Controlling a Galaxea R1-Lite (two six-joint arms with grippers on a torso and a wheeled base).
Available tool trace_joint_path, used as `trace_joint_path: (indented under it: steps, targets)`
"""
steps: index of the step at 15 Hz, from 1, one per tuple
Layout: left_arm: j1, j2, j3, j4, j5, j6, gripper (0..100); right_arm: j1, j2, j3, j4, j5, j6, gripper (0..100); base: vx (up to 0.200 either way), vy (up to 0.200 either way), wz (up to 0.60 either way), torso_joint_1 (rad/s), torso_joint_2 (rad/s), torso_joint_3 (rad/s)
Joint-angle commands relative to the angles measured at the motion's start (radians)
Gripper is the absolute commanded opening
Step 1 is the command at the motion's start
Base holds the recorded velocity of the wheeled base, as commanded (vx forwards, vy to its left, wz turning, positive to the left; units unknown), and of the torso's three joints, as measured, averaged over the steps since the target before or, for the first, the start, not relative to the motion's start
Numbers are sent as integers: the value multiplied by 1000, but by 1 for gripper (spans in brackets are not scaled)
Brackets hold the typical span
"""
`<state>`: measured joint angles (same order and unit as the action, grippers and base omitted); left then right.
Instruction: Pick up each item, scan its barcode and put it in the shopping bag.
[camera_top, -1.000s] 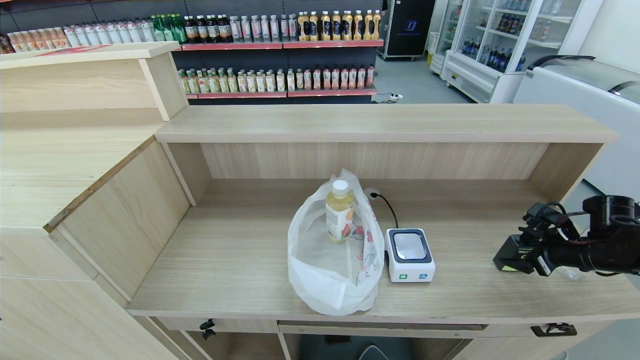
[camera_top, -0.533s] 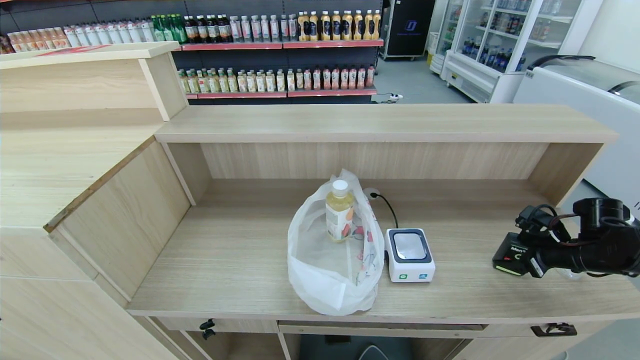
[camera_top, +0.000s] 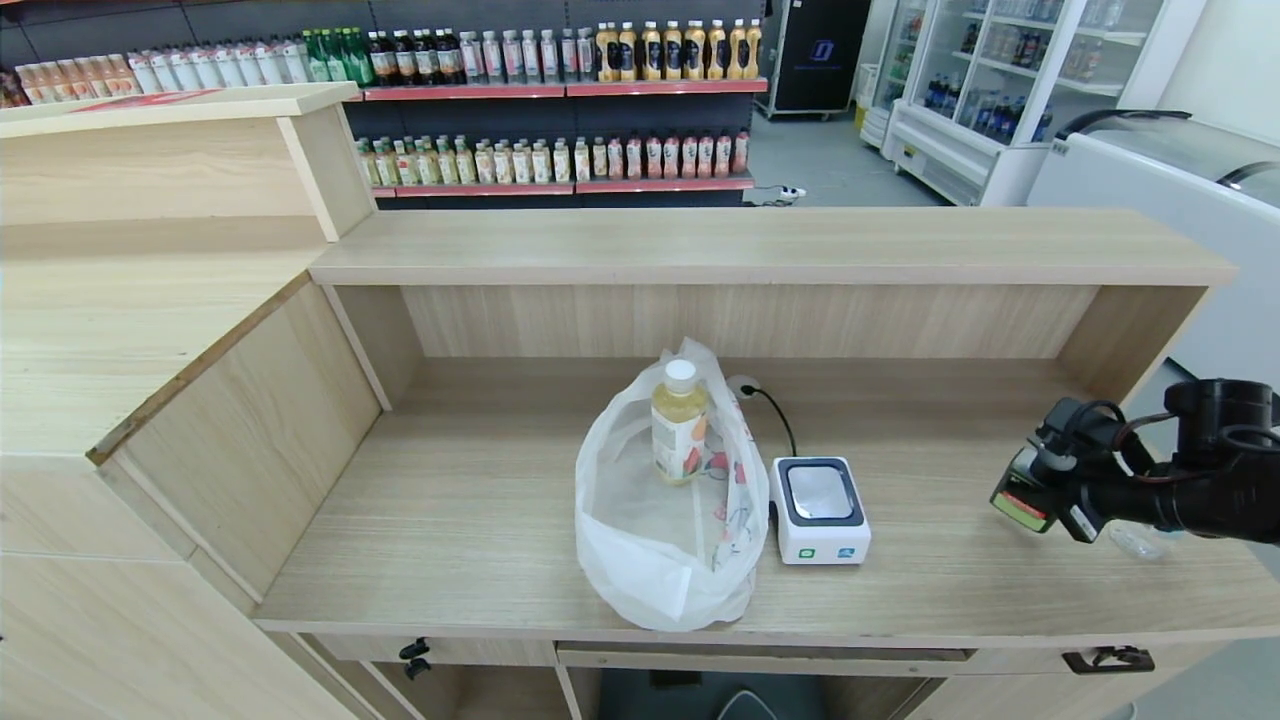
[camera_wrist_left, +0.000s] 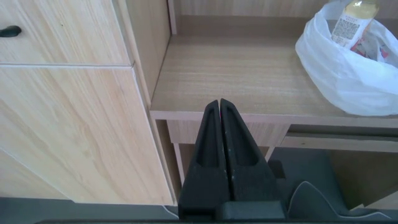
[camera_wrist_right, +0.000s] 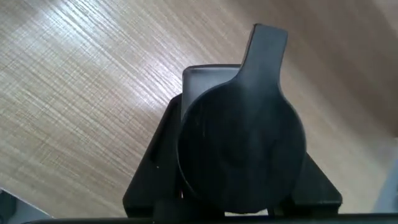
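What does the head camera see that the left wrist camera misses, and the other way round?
Head view: the scanner beside the shopping bag, the right arm over the right end of the counter, and the drink shelves behind. Left wrist view: the left gripper, shut, in front of the counter's near edge, and a wooden cabinet front beside it. Both share the white shopping bag with the bottle upright in it, and the wooden counter.

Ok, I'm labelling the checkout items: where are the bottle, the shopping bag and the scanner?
bottle (camera_top: 679, 432): head view, its label.
shopping bag (camera_top: 640, 565): head view, front wall.
scanner (camera_top: 818, 494): head view, glass window.
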<state>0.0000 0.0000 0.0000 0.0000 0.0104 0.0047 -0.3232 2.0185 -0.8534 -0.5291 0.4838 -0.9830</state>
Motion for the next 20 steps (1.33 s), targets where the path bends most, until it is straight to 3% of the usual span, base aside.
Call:
trace_joint_path:
  steps: [1, 3, 6, 9, 11, 14, 17, 20]
  targets:
    - [0, 0, 0, 0, 0, 0, 0, 1, -182, 88, 5, -1, -129, 0, 0, 0, 0, 0, 0, 0]
    - [0, 0, 0, 0, 0, 0, 0, 13, -385, 189, 8, 12, -296, 0, 0, 0, 0, 0, 0, 0]
    - [0, 0, 0, 0, 0, 0, 0, 12, -621, 243, 100, 171, -510, 0, 0, 0, 0, 0, 0, 0]
    - [0, 0, 0, 0, 0, 0, 0, 75, -801, 237, 275, 318, -994, 0, 0, 0, 0, 0, 0, 0]
    - [0, 0, 0, 0, 0, 0, 0, 239, -865, 235, 287, 318, -1281, 0, 0, 0, 0, 0, 0, 0]
    - [0, 0, 0, 0, 0, 0, 0, 497, -848, 234, 238, 245, -1543, 0, 0, 0, 0, 0, 0, 0]
    - [0, 0, 0, 0, 0, 0, 0, 678, -753, 238, 1, 236, -1588, 0, 0, 0, 0, 0, 0, 0]
    - [0, 0, 0, 0, 0, 0, 0, 754, -713, 238, -210, 233, -1582, 0, 0, 0, 0, 0, 0, 0]
